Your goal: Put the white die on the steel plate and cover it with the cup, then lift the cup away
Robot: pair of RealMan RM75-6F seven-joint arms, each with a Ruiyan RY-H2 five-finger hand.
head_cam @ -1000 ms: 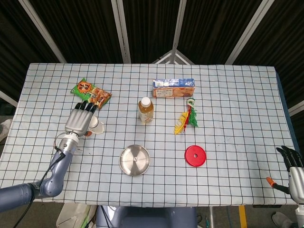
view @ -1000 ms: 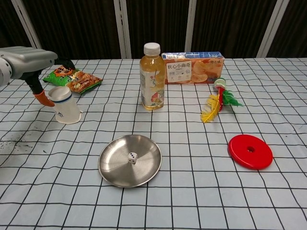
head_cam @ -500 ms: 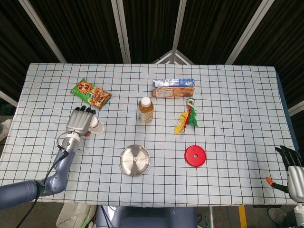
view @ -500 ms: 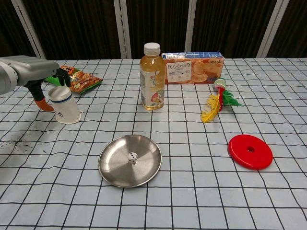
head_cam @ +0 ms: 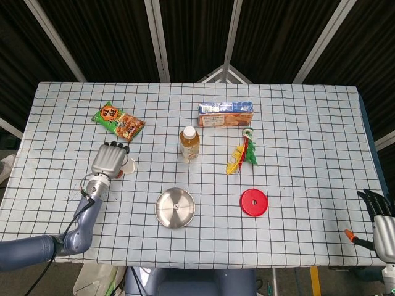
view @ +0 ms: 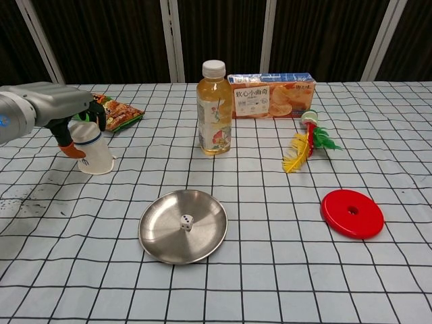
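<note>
Head view looked down on the table (head_cam: 296,123), spread with a white cloth ruled in a black grid, its far edge meeting dark corrugated panels split by pale slanting beams. My left hand (head_cam: 109,161) lay over the white cup (view: 90,147), which stood mouth down on the cloth at the left, just in front of the snack packet (head_cam: 118,120); my dark fingers (view: 88,112) were curled over its upturned base and my orange-tipped thumb sat against its side, though I could not tell whether the grip had closed fully. The white die (view: 187,221) rested near the middle of the steel plate (view: 156,243), which sat near the front edge, well apart from the cup. Behind the plate stood a bottle of amber drink (view: 214,111), upright with a white cap, and behind that a biscuit box (view: 272,86) lay lengthwise. A feathered toy (view: 306,142) in yellow, red and green lay to the right of the bottle, with a red disc (view: 352,213) nearer the front. My right hand (head_cam: 381,223) hung off the table's right front corner, holding nothing, fingers straight and slightly apart. In the chest view, dark curtains and pale uprights closed off the room behind.
</note>
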